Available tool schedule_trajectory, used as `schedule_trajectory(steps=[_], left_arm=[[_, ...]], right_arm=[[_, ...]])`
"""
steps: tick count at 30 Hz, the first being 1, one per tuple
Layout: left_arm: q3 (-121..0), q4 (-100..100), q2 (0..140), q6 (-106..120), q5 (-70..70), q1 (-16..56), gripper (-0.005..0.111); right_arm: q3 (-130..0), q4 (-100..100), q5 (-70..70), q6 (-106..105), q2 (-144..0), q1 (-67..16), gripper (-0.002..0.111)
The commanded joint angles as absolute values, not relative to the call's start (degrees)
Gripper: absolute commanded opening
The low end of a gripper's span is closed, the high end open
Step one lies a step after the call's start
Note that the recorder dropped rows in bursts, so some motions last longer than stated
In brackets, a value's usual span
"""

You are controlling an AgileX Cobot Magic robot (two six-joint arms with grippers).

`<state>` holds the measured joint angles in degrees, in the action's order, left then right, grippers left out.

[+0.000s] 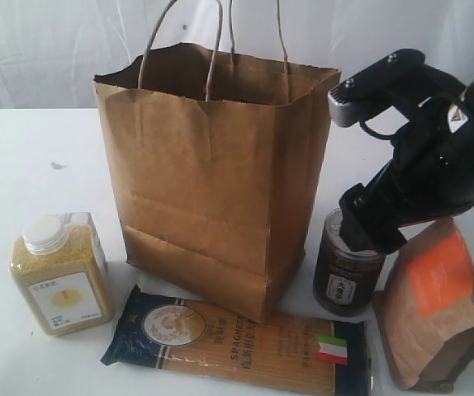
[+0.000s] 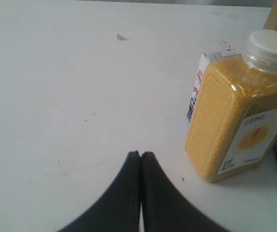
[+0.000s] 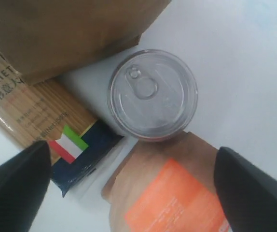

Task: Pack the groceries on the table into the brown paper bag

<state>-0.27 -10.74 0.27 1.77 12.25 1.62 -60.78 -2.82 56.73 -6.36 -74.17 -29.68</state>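
Front: blue-ended spaghetti packet [image 1: 237,342], lying flat; white-capped yellow-grain bottle [image 1: 59,276], left; orange-labelled brown pouch [image 1: 435,309], right.
Behind: silver-topped dark can [image 1: 346,268], with the right tool [image 3: 131,150] spread wide above it.
Rear: tall brown paper bag [image 1: 212,173], upright on the white table [image 1: 22,165].
Left wrist view only: left tool [image 2: 139,155], tips pressed together, empty.

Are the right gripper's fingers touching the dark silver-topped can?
Apart. In the right wrist view the open fingers stand wide on either side of the dark silver-topped can, with a clear gap between each tip and its rim.
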Motion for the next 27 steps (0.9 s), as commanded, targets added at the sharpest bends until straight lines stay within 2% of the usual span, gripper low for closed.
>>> schedule_trajectory(steps=[1, 6, 12, 27], left_arm=[[0.0, -10.8, 0.0, 1.4, 11.9, 2.1, 0.0], [0.0, -10.8, 0.0, 1.4, 11.9, 2.1, 0.0], [0.0, -10.8, 0.0, 1.4, 11.9, 2.1, 0.0], [0.0, -10.8, 0.0, 1.4, 11.9, 2.1, 0.0]], right_arm=[[-60.4, -0.5, 55.0, -10.4, -78.0, -28.3, 0.084], [-60.4, 0.5, 52.1, -12.8, -81.8, -27.8, 0.084], [-60.4, 1.5, 50.5, -13.2, -85.3, -26.2, 0.094], [-60.4, 1.7, 47.2, -14.0, -90.0, -24.9, 0.094]])
